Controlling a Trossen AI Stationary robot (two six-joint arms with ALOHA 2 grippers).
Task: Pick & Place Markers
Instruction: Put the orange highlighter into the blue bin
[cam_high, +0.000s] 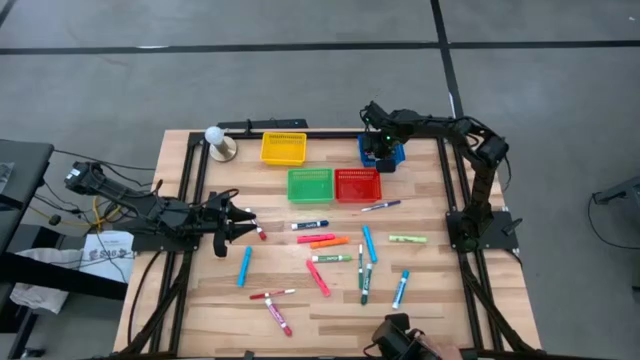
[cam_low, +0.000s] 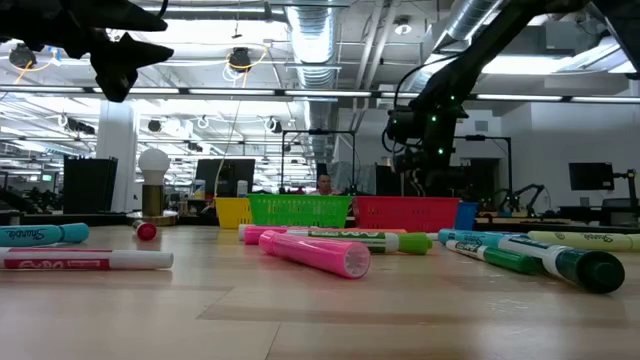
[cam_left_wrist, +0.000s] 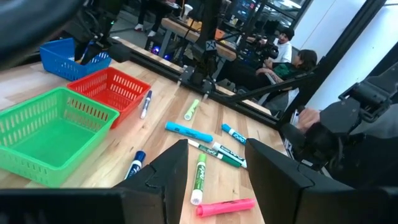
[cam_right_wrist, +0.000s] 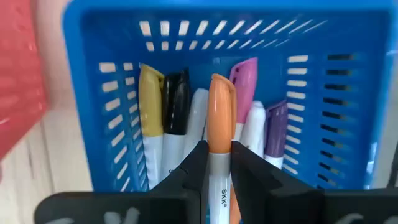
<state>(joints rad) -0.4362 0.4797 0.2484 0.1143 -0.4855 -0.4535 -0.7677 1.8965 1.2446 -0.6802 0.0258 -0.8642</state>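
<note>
Orange-capped marker (cam_right_wrist: 219, 155) sits clamped mid-barrel between the right gripper (cam_right_wrist: 217, 163) fingers, over the blue basket (cam_right_wrist: 348, 93) where other markers already lie. Light, stiff and smooth, it probably needs this centred pinch. More markers (cam_high: 330, 262) lie scattered across the table (cam_high: 200, 310); the left gripper (cam_left_wrist: 214, 171) waits above them, fingers apart.
</note>
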